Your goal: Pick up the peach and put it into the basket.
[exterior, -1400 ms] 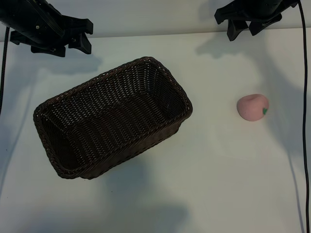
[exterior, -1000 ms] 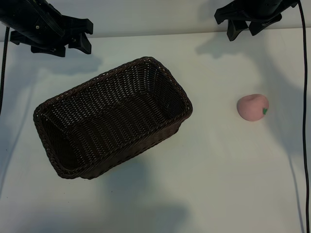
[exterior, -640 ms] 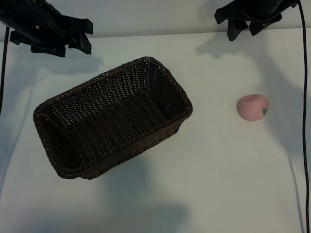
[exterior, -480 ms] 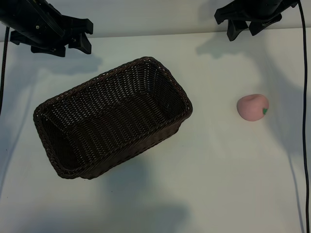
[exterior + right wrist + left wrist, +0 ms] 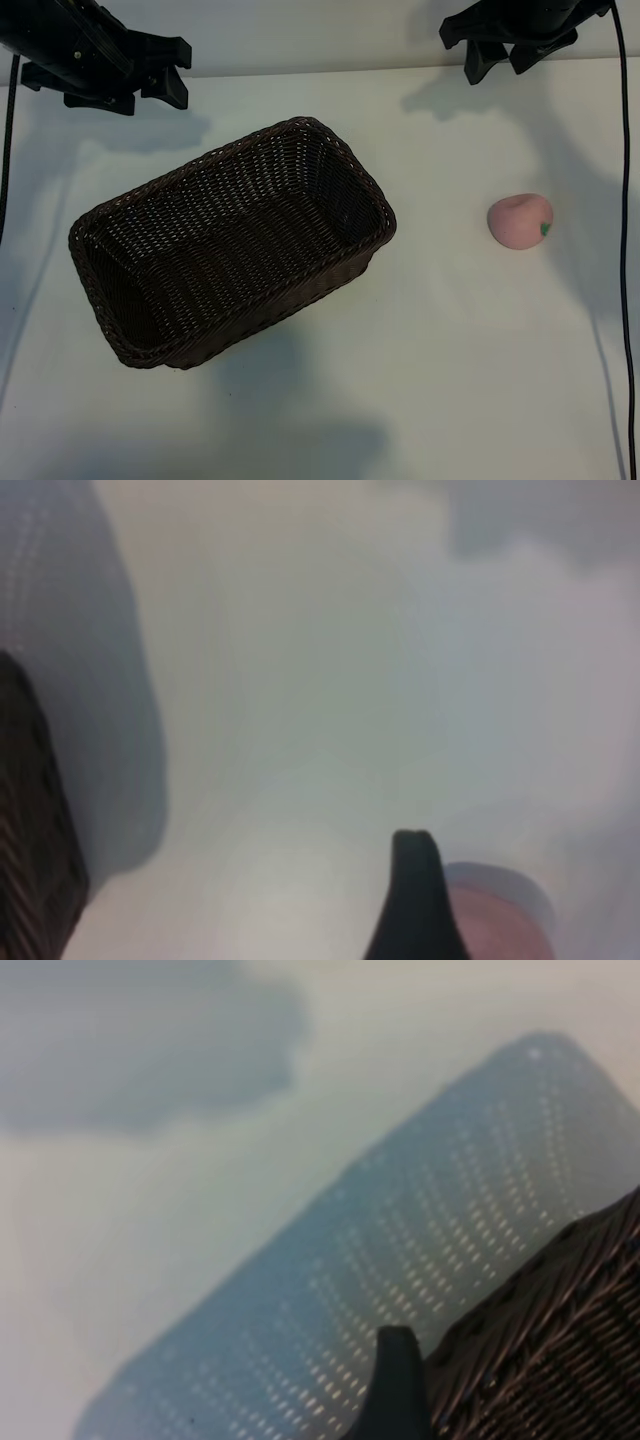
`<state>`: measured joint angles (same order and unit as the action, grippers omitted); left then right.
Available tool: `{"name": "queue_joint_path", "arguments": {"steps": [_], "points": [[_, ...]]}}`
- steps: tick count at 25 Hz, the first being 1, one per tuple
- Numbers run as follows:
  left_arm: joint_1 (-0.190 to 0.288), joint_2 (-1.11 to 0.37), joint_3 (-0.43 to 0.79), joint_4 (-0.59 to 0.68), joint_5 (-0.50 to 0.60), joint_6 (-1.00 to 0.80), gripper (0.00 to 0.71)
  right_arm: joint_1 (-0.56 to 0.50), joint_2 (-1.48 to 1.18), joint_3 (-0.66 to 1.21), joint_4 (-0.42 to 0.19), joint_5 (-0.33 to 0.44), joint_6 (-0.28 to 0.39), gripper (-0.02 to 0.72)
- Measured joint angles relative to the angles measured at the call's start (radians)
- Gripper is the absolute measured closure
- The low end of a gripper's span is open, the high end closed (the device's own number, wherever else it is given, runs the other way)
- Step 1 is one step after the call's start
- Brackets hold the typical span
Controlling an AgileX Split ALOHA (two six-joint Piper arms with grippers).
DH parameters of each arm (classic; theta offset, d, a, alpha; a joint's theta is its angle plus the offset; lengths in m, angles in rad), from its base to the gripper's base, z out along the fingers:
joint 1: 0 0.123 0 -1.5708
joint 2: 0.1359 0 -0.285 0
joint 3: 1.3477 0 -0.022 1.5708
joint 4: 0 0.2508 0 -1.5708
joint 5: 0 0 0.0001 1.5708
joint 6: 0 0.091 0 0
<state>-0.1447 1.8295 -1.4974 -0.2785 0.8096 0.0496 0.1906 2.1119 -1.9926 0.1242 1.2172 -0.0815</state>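
The pale-pink peach (image 5: 520, 220) lies on the white table at the right, its green mark facing right. The dark-brown wicker basket (image 5: 300, 130) stands slanted left of the middle, with nothing inside it. My right gripper (image 5: 498, 70) hovers open at the far right edge, well behind the peach, holding nothing. In the right wrist view one dark finger (image 5: 415, 900) shows with the peach (image 5: 500, 925) just beside it. My left gripper (image 5: 183, 75) is open and empty at the far left, behind the basket. The left wrist view shows one finger (image 5: 397, 1385) and a basket corner (image 5: 560, 1350).
Black cables (image 5: 628, 200) hang down the right and left edges of the exterior view. Bare white tabletop (image 5: 450, 350) lies between basket and peach and along the front. The basket's edge (image 5: 30, 810) shows in the right wrist view.
The right gripper has shifted very slightly to the left. Peach, basket and left arm are where they were.
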Motion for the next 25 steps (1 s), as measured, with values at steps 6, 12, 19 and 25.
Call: {"name": "queue_joint_path", "arguments": {"steps": [6,12,19,25], "points": [[0.0,0.0,0.0,0.0,0.073,-0.002,0.117,0.0,0.0,0.0,0.002,0.0,0.0,0.185],[0.0,-0.092,0.124,0.051,0.084,-0.058,0.117,0.0,0.0,0.0,0.002,0.0,0.0,0.185],[0.0,-0.342,0.386,0.133,0.022,-0.249,0.117,0.0,0.0,0.0,0.002,0.0,0.0,0.185],[0.0,-0.495,0.584,0.184,0.009,-0.351,0.117,0.0,0.0,0.0,0.002,0.0,0.0,0.185]]}}
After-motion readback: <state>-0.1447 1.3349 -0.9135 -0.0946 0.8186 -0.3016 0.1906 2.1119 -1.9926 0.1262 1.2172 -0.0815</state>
